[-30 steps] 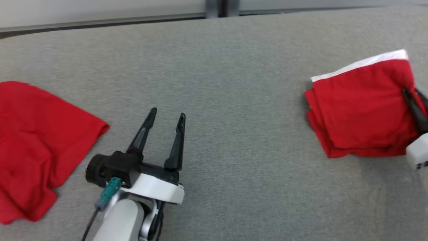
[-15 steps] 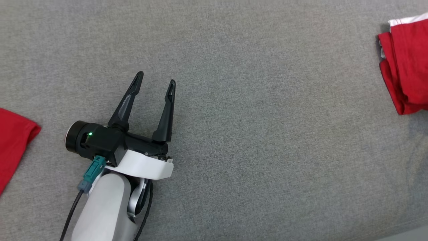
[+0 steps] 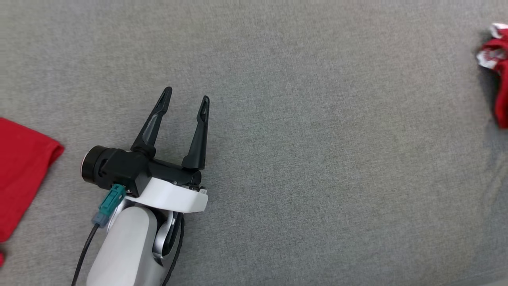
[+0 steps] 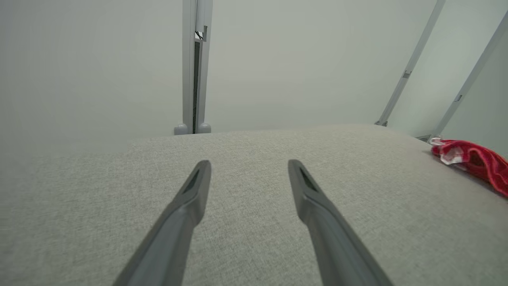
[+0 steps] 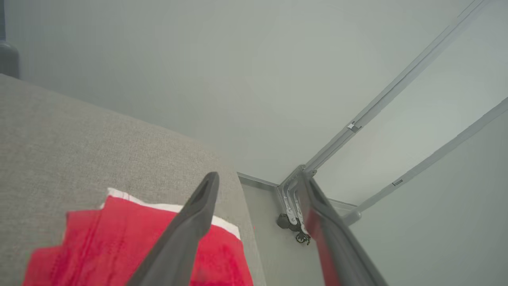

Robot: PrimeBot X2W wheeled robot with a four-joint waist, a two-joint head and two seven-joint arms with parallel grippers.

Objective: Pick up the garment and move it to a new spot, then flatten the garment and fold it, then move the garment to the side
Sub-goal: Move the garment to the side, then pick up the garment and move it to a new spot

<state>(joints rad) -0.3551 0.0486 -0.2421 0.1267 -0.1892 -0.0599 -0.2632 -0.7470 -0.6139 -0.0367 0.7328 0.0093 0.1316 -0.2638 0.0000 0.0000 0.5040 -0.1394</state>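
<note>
While the left claw (image 3: 187, 93) is positioned over the grey bench (image 3: 317, 159) with its fingers spread wide and nothing between them, the right claw (image 5: 258, 178) stands equally wide above the folded red garment (image 5: 99, 246). The garment, white-edged, lies at the right edge of the bench, well apart from the left claw. A second red cloth (image 3: 20, 171) lies at the left edge.

No readable text, labels or numbers, apparently
</note>
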